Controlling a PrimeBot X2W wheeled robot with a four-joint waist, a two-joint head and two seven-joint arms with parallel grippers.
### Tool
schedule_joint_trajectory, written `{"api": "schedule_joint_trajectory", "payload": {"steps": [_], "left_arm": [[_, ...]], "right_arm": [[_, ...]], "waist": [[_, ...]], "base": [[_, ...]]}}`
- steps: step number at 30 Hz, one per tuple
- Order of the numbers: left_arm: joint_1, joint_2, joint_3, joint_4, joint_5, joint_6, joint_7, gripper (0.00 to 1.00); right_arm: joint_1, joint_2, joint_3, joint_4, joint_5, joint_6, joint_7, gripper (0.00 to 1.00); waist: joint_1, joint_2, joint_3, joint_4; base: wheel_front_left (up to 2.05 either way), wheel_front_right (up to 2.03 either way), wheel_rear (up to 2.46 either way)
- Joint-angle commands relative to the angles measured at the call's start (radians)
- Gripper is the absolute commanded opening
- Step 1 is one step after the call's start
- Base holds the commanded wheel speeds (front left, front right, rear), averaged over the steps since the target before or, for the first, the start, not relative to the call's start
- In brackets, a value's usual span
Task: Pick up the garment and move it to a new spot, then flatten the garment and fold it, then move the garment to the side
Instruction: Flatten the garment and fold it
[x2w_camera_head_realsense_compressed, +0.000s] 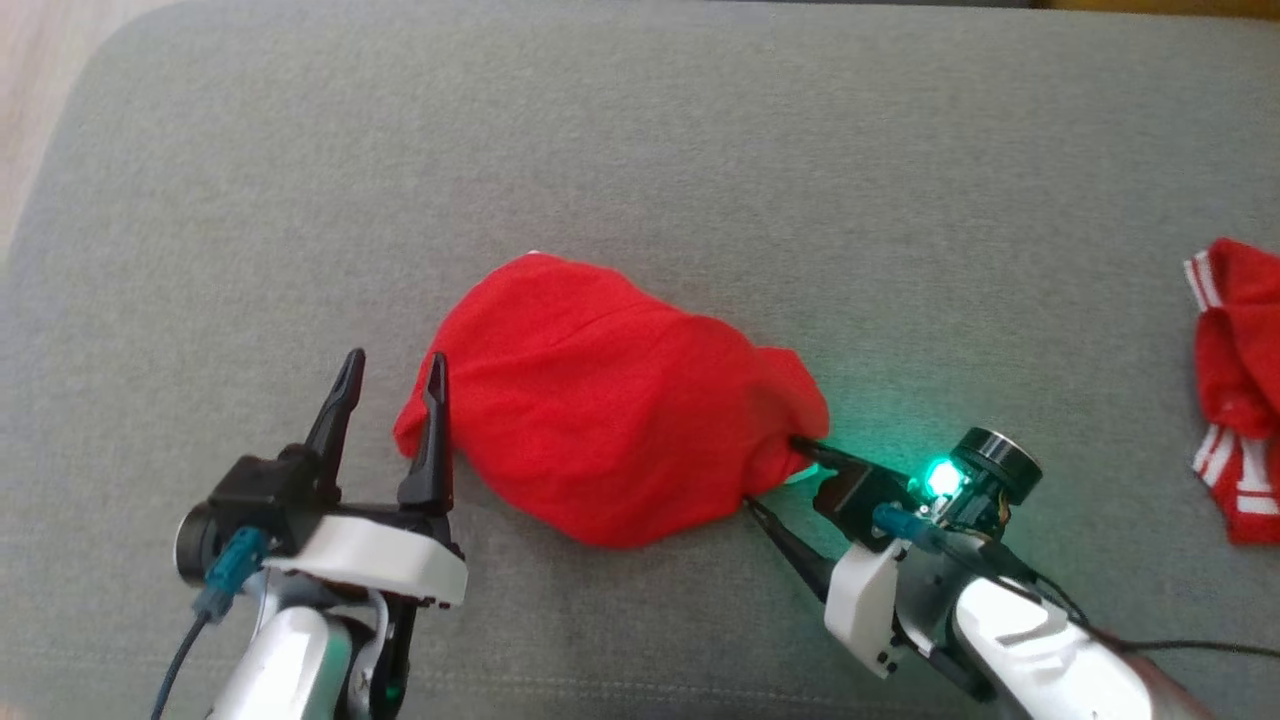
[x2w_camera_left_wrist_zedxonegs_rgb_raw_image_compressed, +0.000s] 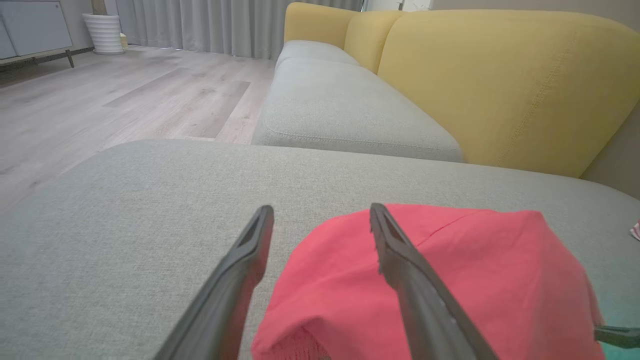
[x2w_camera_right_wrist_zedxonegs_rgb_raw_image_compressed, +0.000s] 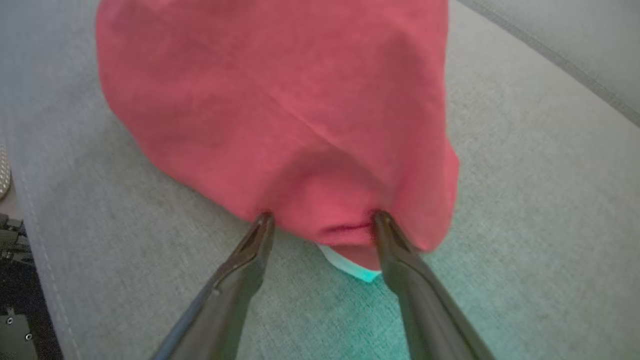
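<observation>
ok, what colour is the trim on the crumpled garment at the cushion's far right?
White stripes, on the crumpled red fabric garment; it shows best in the head view.

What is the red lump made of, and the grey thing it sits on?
The red garment looks like thin, soft cloth, probably a knit, with a dull finish: it slumps in a rounded heap with gentle creases and a seam line. The grey cushion looks like coarse woven sofa fabric, also dull: a fine speckled weave shows up close. The exact fibre of either cannot be told.
</observation>
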Motion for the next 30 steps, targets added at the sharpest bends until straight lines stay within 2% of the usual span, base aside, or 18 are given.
{"api": "schedule_joint_trajectory", "payload": {"steps": [1, 2, 3, 11, 17, 25, 30], "left_arm": [[-0.044, 0.006, 0.033, -0.024, 0.005, -0.006, -0.016, 1.00], [-0.046, 0.004, 0.035, -0.021, 0.006, -0.006, -0.016, 1.00], [-0.047, 0.002, 0.036, -0.019, 0.006, -0.007, -0.017, 1.00], [-0.041, -0.001, 0.057, -0.015, 0.011, -0.008, -0.020, 1.00], [-0.039, 0.002, 0.063, -0.020, 0.019, -0.014, -0.020, 1.00], [-0.039, 0.003, 0.061, -0.028, 0.024, -0.019, -0.021, 1.00], [-0.053, -0.001, 0.054, -0.030, 0.027, -0.024, -0.021, 1.00]], "right_arm": [[-0.024, -0.007, 0.018, -0.012, 0.015, -0.001, 0.002, 0.61], [-0.030, -0.007, 0.021, 0.001, 0.027, -0.001, 0.008, 0.27], [-0.037, -0.007, 0.021, 0.007, 0.037, -0.001, 0.006, 0.00], [-0.050, 0.013, -0.025, -0.038, 0.100, -0.001, -0.037, 0.00], [-0.044, 0.048, -0.084, -0.145, 0.139, -0.001, -0.063, 0.00], [-0.015, 0.099, -0.216, -0.309, 0.169, -0.001, -0.005, 0.00], [-0.022, 0.137, -0.301, -0.339, 0.177, -0.001, 0.044, 0.00]], "waist": [[0.0000, 0.0000, 0.007, 0.009], [0.0000, 0.0000, 0.008, 0.010], [0.0000, 0.0000, 0.008, 0.012], [0.0000, 0.0000, 0.001, -0.010], [0.0000, 0.0000, -0.015, -0.037], [0.0000, 0.0000, -0.011, -0.055], [0.0000, 0.0000, 0.013, -0.046]], "base": [[0.00, 0.00, 0.00], [0.00, 0.00, 0.00], [0.00, 0.00, 0.00], [0.00, 0.00, 0.00], [0.00, 0.00, 0.00], [0.00, 0.00, 0.00], [0.00, 0.00, 0.00]]}}
